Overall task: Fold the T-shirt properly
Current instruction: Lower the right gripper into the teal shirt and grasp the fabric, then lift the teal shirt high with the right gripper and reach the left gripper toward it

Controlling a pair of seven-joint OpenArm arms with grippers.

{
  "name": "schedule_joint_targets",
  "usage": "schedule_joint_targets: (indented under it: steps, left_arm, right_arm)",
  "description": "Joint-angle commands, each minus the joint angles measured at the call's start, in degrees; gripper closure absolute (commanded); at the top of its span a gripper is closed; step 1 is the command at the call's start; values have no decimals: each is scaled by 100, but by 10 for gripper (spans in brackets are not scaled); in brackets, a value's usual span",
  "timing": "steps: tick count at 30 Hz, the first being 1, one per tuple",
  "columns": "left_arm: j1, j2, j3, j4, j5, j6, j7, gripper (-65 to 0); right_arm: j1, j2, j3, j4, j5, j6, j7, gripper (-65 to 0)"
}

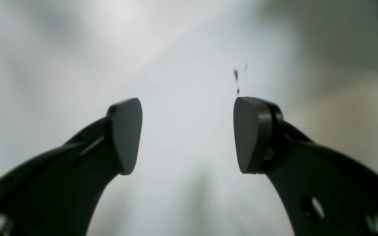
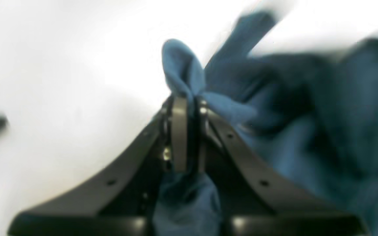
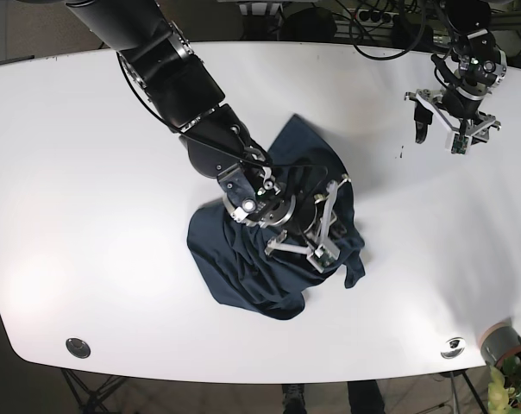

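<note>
You see the dark blue T-shirt (image 3: 243, 267) lying crumpled in a heap on the white table (image 3: 88, 172). It sits near the middle, slightly toward the front edge.

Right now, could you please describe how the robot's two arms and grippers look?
Both arms are black. The right arm has thick rounded segments, with silver linkages near its gripper. The left gripper carries matte black, rounded flat pads; silver brackets show in the base view.

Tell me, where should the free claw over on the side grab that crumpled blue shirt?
Probably the loose flap of the T-shirt hanging off the heap's near corner, coming from above on its own side. That flap sticks out single-layered, apart from the bunch pinched in the right claw. The left claw hangs open over bare table, well away.
</note>
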Motion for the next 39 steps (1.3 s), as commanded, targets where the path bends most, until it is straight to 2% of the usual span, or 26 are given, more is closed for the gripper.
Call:
schedule_joint_targets:
  steps: [1,4,8,13,19,24,28,34,39]
  left_arm:
    - [2,-110,-49,234,-143,13,-90,-393]
    - [2,-75,-40,445,-143,13,-90,-393]
    - [-24,-66,22,647,-160,13,-90,-393]
    - [-182,-66,294,894,-160,13,-90,-393]
    - [-270,-57,409,938,-160,13,-90,-392]
    - [-349,136,523,929,-116,22,-90,-392]
    - [-384,312,567,929,-134,22,-90,-392]
    - [-631,347,1173,929,-107,49,-90,-392]
    - [-903,470,1622,885,-90,189,-90,-392]
  right_arm:
    - [151,117,298,692,51,31,-145,-24]
    - [274,275,597,1228,60,39,-382,-24]
    - [520,679,667,1404,139,250,-435,-24]
    - [915,1374,975,1544,1097,312,-329,-24]
    - [1654,2042,1423,1509,2267,312,-338,-24]
    - [2392,2622,1502,1518,2724,312,-338,-24]
    - [2999,2912,1502,1500,3058,312,-338,-24]
    - [4063,3194,1485,1254,3260,312,-488,-24]
    - [4784,3282,1476,911,3260,312,-558,-24]
